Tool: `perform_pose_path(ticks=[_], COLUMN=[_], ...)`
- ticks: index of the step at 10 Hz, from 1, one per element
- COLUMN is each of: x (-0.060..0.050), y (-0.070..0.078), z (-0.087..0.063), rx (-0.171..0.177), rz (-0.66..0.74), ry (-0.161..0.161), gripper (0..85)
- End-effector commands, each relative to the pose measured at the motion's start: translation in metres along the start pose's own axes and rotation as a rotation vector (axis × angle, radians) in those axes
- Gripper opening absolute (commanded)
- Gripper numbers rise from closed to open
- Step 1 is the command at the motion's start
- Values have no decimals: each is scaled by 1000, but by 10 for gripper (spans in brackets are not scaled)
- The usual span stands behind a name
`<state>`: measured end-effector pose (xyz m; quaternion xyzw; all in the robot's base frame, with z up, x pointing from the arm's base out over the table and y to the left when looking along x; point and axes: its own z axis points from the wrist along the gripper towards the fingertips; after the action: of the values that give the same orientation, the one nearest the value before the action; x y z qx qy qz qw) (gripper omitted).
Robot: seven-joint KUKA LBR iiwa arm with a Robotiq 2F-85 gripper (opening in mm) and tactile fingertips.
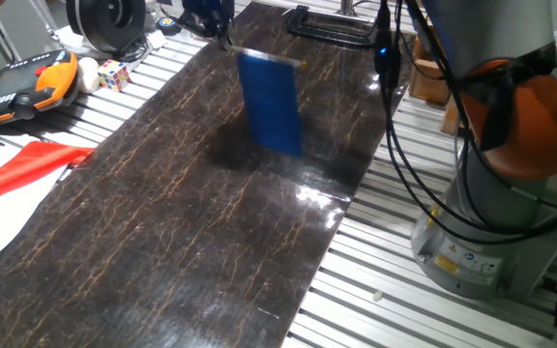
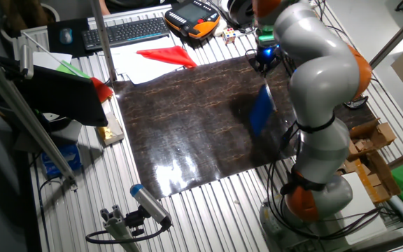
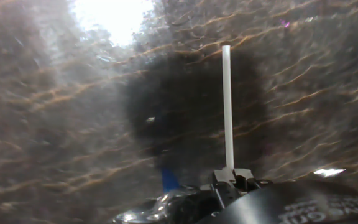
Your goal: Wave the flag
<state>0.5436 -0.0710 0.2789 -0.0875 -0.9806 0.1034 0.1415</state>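
Hand view: the stick (image 3: 227, 106) of the flag runs straight up the frame from between the fingers (image 3: 242, 178), pale and thin against a dark marbled mat (image 3: 55, 124); a sliver of blue shows low down.
Flag: in one fixed view the blue sheet (image 1: 271, 103) hangs in the air above the mat, blurred, its top edge level with the stick.
Gripper: the gripper (image 1: 222, 29) is clamped on the stick's end, at the far edge of the mat.
Other fixed view: the flag (image 2: 262, 112) hangs beside the grey arm (image 2: 313, 77), clear of the mat.
Surroundings: a red and white sheet (image 1: 17, 174) lies at the mat's left; a Rubik's cube (image 1: 114, 73) and an orange pendant (image 1: 27, 87) sit beyond.
Doing it well: probably mid-wave; swing from the wrist, hold the grip firm, and stay high enough that the sheet never brushes the mat.
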Motion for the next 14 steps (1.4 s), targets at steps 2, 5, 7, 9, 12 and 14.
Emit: perform_pose_path(ticks=[2, 5, 7, 9, 12, 14], x=[-2, -8, -12, -14, -11, -12], y=[-8, -31, -45, -69, -91, -83], z=[-1, -3, -3, 0, 9, 9], rx=[168, 220, 242, 294, 351, 253], rz=[-563, -553, -549, -540, -532, -484], ry=[-140, -151, -158, -172, -205, -163], gripper=[90, 93, 100, 100, 103, 97])
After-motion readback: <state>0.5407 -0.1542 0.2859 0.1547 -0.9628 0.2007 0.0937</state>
